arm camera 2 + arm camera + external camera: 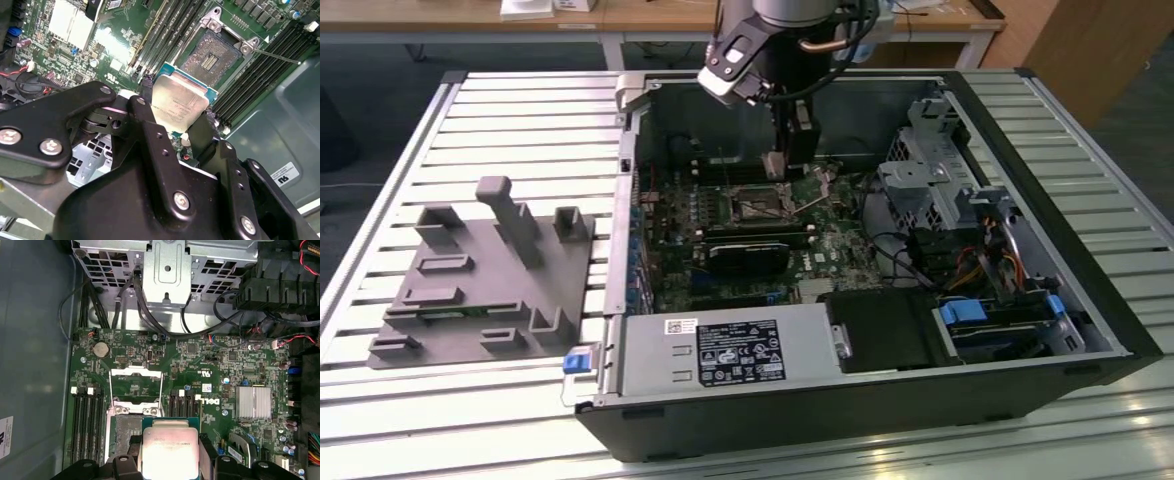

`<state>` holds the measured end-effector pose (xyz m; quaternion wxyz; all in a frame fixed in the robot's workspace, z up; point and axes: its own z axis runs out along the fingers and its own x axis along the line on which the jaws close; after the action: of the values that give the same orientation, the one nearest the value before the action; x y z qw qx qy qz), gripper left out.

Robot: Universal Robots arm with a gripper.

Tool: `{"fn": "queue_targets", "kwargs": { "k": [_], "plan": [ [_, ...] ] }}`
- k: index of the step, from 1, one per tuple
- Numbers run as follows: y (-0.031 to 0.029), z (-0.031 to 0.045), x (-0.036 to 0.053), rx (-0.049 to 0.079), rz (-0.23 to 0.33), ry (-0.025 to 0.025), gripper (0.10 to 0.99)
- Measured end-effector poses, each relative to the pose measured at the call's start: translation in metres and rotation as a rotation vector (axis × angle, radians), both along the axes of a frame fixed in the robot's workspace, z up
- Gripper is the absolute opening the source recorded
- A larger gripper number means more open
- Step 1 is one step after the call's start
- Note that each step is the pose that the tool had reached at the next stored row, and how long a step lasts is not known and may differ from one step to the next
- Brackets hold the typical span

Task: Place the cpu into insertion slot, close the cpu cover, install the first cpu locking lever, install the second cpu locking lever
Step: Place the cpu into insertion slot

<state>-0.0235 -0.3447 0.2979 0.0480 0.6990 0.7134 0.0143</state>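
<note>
cpu (182, 102) clamped in gripper (176, 114), arm (790, 15) vertical, near insertion slot (212, 55)

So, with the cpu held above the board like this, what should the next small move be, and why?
Probably shift the gripper sideways until the cpu sits squarely over the insertion slot, before lowering. In both wrist views the held chip appears off to one side of the open, empty socket, not over it.

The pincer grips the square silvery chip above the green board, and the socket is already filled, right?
Not quite. The pincer grips the chip above the green board, but the socket is empty, its bare contacts showing in the second wrist view.
</note>
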Motion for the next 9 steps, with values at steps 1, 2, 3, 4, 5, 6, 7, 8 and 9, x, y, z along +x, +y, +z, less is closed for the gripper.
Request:
{"fn": "queue_targets", "kwargs": {
  "k": [1,2,3,4,5,6,7,8,9],
  "plan": [
    [0.0000,-0.0007,0.0000,-0.001,0.000,0.0000,0.533],
    [0.0001,-0.0014,0.0000,-0.002,0.000,0.0000,0.533],
    [0.0001,-0.0021,0.0000,-0.002,0.000,0.0000,0.533],
    [0.0001,-0.0029,0.0000,-0.003,0.000,0.0000,0.533],
    [0.0001,-0.0036,0.0000,-0.004,0.000,0.0000,0.533],
    [0.0001,-0.0043,0.0000,-0.005,0.000,0.0000,0.533],
    [0.0001,-0.0050,0.0000,-0.006,0.000,0.0000,0.533],
    [0.0002,-0.0057,0.0000,-0.007,0.000,0.0000,0.533],
    [0.0002,-0.0065,0.0000,-0.008,0.000,0.0000,0.533]
  ]
}}
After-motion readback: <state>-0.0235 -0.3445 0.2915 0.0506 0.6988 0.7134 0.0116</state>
